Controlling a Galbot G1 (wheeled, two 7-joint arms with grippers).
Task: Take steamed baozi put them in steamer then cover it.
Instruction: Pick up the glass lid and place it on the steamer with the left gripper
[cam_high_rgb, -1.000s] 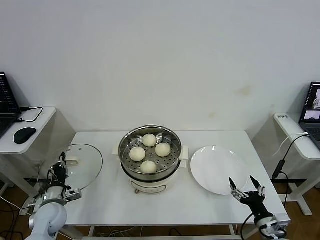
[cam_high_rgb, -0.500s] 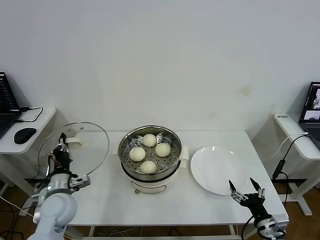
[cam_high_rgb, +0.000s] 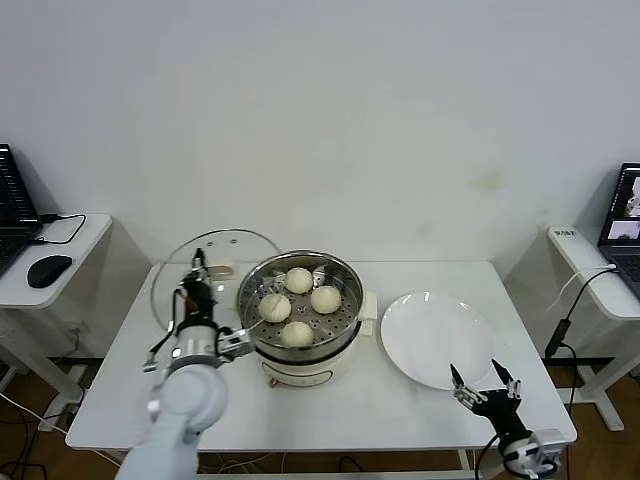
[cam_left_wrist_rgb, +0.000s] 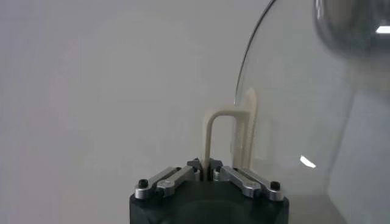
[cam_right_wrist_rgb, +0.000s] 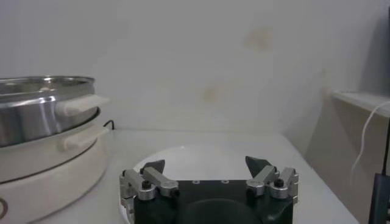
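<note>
**Baozi in the steamer, cover held up at its left**

Baozi (cam_high_rgb: 297, 307), four of them, sit on the perforated tray of the one steamer (cam_high_rgb: 303, 318), which stands at the middle of the white table (cam_high_rgb: 330, 405). The left gripper (cam_high_rgb: 198, 283) has its jaws clamped on the cream handle of the cover (cam_high_rgb: 210, 275); this single glass lid is carried roughly level, handle on top, just beside the steamer's left rim, above the table's back left part. Whether lid and pot touch is hard to tell from here. The right gripper (cam_high_rgb: 479, 383), jaws wide apart and holding nothing, hangs at the table's front right corner, near the front edge of the one white plate (cam_high_rgb: 432, 340).

Around the table: a plain pale wall, a side desk on the left carrying one mouse (cam_high_rgb: 49, 269) and a laptop (cam_high_rgb: 14, 205), and another desk with a laptop (cam_high_rgb: 625, 218) on the right.
</note>
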